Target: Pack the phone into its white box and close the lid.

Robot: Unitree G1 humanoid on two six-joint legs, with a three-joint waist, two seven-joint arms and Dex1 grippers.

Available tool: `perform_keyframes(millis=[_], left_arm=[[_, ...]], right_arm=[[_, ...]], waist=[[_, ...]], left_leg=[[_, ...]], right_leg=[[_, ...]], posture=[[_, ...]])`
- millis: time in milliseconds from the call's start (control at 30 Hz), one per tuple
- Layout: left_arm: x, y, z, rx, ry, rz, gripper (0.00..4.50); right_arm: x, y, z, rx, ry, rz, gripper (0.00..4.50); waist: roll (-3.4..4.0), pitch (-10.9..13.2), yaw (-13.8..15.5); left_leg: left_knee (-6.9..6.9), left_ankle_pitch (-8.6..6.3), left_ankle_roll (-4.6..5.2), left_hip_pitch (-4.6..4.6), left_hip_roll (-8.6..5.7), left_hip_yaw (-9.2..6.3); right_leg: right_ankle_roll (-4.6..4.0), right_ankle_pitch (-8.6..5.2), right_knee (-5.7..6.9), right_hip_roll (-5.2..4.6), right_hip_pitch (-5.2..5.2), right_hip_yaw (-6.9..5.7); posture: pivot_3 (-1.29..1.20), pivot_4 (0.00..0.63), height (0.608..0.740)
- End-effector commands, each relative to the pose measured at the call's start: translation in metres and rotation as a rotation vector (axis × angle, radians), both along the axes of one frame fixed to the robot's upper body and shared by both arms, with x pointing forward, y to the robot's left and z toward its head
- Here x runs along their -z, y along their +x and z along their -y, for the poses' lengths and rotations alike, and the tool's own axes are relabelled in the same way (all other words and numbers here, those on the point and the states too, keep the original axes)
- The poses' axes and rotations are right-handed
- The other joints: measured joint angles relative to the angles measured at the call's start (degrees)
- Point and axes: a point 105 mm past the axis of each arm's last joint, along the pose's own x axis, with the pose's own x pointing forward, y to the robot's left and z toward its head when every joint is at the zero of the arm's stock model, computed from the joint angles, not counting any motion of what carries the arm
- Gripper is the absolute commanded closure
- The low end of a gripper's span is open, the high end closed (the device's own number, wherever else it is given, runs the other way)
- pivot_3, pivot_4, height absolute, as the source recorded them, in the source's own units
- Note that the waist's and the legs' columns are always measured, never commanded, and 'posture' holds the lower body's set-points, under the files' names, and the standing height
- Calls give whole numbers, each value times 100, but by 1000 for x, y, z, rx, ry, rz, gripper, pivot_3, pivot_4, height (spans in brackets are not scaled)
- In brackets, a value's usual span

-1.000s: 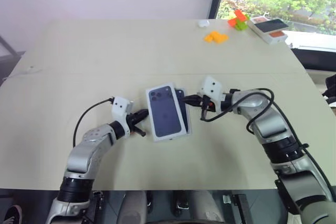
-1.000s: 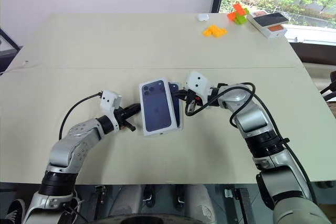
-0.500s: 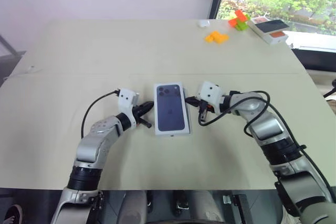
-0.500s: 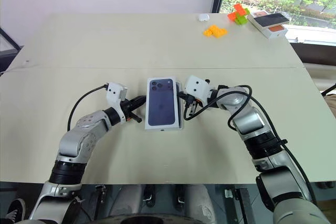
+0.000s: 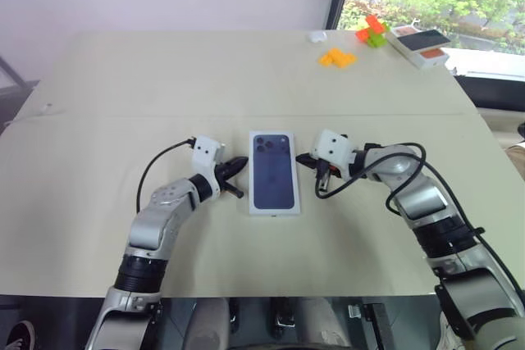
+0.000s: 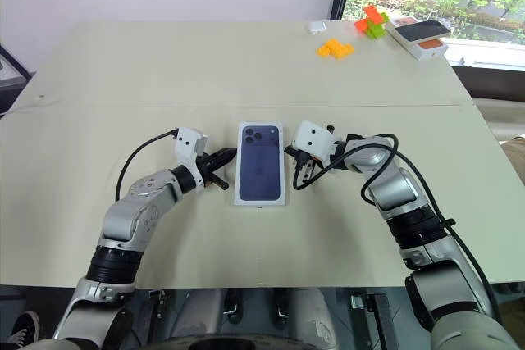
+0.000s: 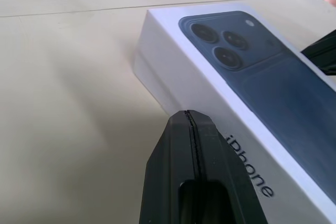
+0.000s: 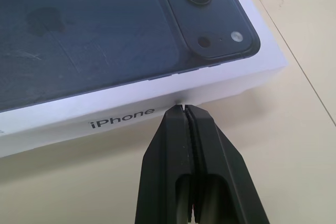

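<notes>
The lid (image 5: 273,171), white with a dark phone and camera lenses printed on top, lies flat and square on the table. It covers whatever is beneath it, so the white box and the phone are hidden. My left gripper (image 5: 239,164) is shut, its tip (image 7: 189,115) against the lid's (image 7: 252,72) left long side. My right gripper (image 5: 301,158) is also shut, its tip (image 8: 181,109) touching the lid's (image 8: 105,30) right long side by the lettering. Neither holds anything.
At the far right of the table (image 5: 123,88) lie orange blocks (image 5: 337,57), a green and orange block cluster (image 5: 373,32), a small white object (image 5: 317,36) and a white box with black and orange on top (image 5: 420,45). A seam crosses the table behind the lid.
The lid was skewed, with a dark edge showing past its right side; now it sits straight and covers that edge. Both grippers stayed shut at its sides, the left one shifting right.
</notes>
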Motion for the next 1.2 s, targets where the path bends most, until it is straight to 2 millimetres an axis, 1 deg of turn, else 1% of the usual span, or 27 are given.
perform_keyframes(millis=[33,167,367,633,733,933,1033,1200], left_arm=[[-14,3,1,6,-11,62,4500],[-15,3,2,6,-2,74,4500],[-26,7,0,-6,-27,88,4500],[-26,8,4,-14,-32,92,4500],[-21,6,1,-20,-24,77,4500],[-19,2,-6,-32,-19,70,4500],[-21,-1,-6,-26,-24,61,4500],[-21,-16,-3,28,-20,44,4500]], right_arm=[[-13,2,0,5,21,50,4433],[-15,6,-2,12,22,65,4433],[-20,9,-3,0,17,68,4433],[-21,11,-9,1,35,69,4433],[-14,10,-4,6,-1,69,4433],[-11,8,5,20,-25,65,4433],[-12,4,9,17,-27,48,4433],[-6,-18,7,-60,-34,-37,4433]], waist=[[0,0,0],[0,0,-1],[0,0,0],[0,0,-3],[0,0,-3],[0,0,-1],[0,0,1],[0,0,1]], left_leg=[[0,0,0,0,0,0],[1,0,0,0,0,0],[2,1,-1,0,0,0],[3,1,-1,1,0,0],[4,1,-1,1,0,0],[4,2,-2,2,0,0],[7,1,-2,1,0,0],[6,1,-2,1,1,0]], right_leg=[[0,0,0,0,0,0],[-1,1,1,0,0,0],[-5,3,2,0,0,0],[-18,11,4,0,1,0],[-18,11,5,0,1,0],[-20,12,6,0,1,0],[-20,12,7,0,2,0],[-20,12,7,0,3,0]], posture=[[0,150,737],[0,150,737],[0,150,737],[0,150,737],[0,150,737],[0,150,737],[0,150,737],[0,150,737]])
